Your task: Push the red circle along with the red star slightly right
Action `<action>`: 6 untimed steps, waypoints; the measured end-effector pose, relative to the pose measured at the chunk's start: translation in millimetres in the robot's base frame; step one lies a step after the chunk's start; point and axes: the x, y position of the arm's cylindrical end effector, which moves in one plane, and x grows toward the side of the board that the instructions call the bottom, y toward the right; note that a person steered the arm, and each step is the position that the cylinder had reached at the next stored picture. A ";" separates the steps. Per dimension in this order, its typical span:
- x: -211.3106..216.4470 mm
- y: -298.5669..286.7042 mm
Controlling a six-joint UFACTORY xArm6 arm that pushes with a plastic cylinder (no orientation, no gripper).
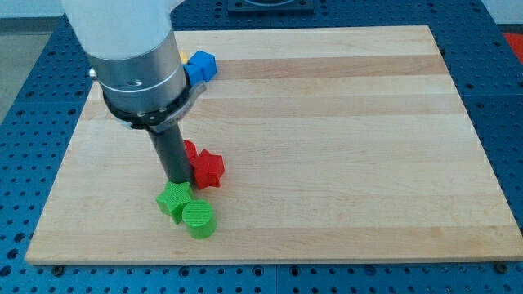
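Contact is judged imminent: my tip (177, 180), a bare rod holding nothing, is set at nine o'clock of the red star (207, 169), the red circle (189, 150) apparently half hidden behind it, so a rightward push toward three o'clock is called for.

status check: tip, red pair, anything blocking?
My tip at red star's left side. Red circle mostly hidden behind rod. Green star, green circle just below; right side open.
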 end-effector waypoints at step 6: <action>-11.0 76.4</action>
